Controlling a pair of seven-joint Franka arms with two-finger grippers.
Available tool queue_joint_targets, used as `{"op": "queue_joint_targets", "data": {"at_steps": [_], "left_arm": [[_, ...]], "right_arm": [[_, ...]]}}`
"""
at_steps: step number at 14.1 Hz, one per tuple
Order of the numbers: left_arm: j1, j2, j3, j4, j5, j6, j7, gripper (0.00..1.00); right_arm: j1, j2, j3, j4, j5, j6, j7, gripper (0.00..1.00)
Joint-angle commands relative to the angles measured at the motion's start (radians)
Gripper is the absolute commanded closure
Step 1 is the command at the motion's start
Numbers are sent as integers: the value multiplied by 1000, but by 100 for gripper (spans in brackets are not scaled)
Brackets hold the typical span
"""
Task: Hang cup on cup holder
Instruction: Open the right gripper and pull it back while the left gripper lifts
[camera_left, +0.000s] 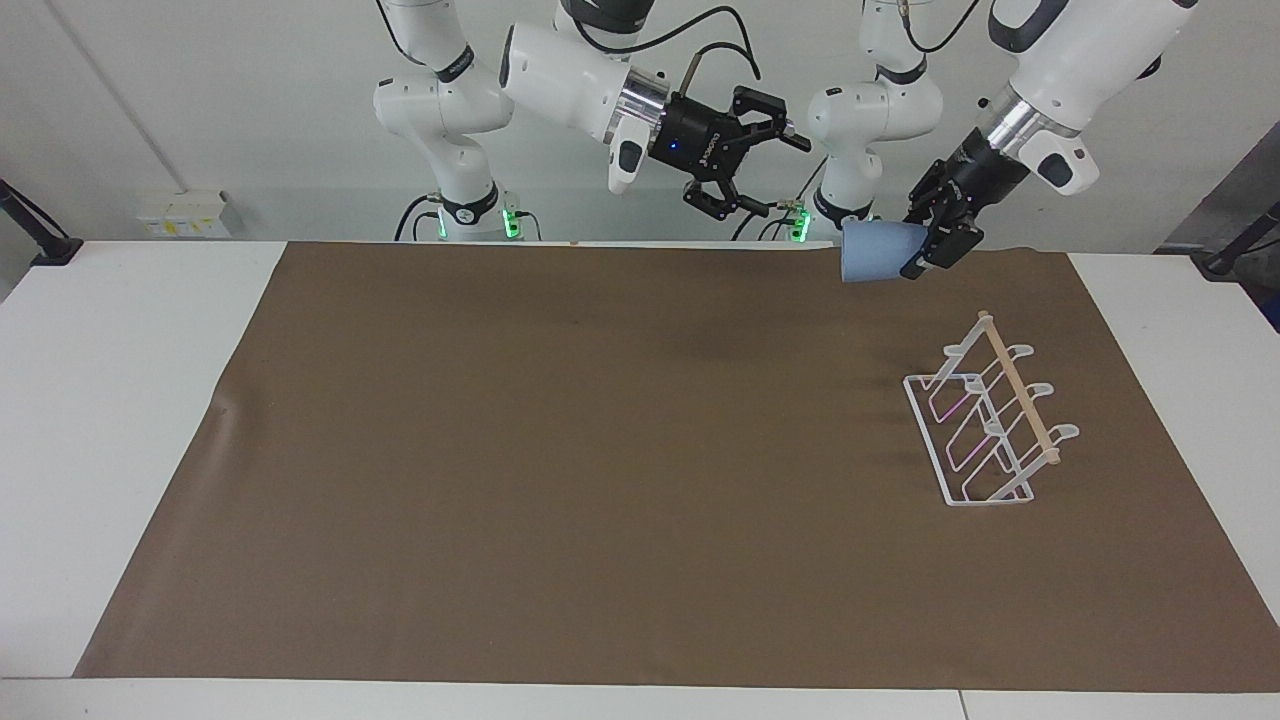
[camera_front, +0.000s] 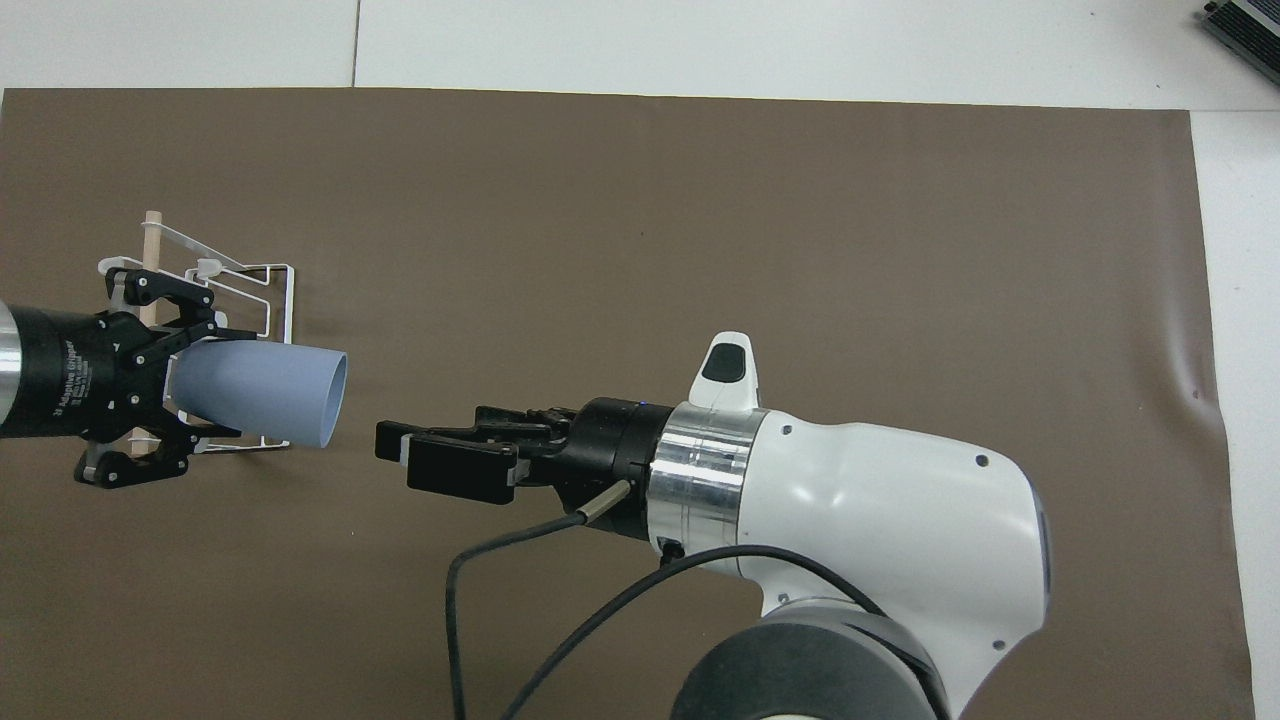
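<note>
Above mat: left tool (camera_left: 925, 245) grips cup (camera_left: 870, 265) | right tool (camera_left: 765, 165) wide, empty

Cup holder (camera_front: 245, 300) partly hidden under cup (camera_front: 265, 394)

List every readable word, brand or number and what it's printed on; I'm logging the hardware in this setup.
"2F Adaptive Gripper": white lettering on the black body of the left gripper, which is shut on the light-blue cup; a smaller line below it is too small to read.
Right gripper: its faint body print is too small to read.
Cup holder and brown mat: no text.
</note>
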Motion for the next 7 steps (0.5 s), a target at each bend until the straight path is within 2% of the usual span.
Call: {"op": "queue_joint_targets", "data": {"at_steps": [1, 4, 7], "left_arm": [[-12, -8, 6, -35, 107, 141, 29, 100], [-18, 16, 6, -37, 267, 255, 150, 100], [1, 50, 8, -37, 338, 371, 256, 100]], "right_arm": [[-16, 17, 1, 17, -236, -3, -17, 0], [-17, 17, -60, 48, -538, -115, -20, 0], [-23, 40, -129, 170, -757, -346, -20, 0]]}}
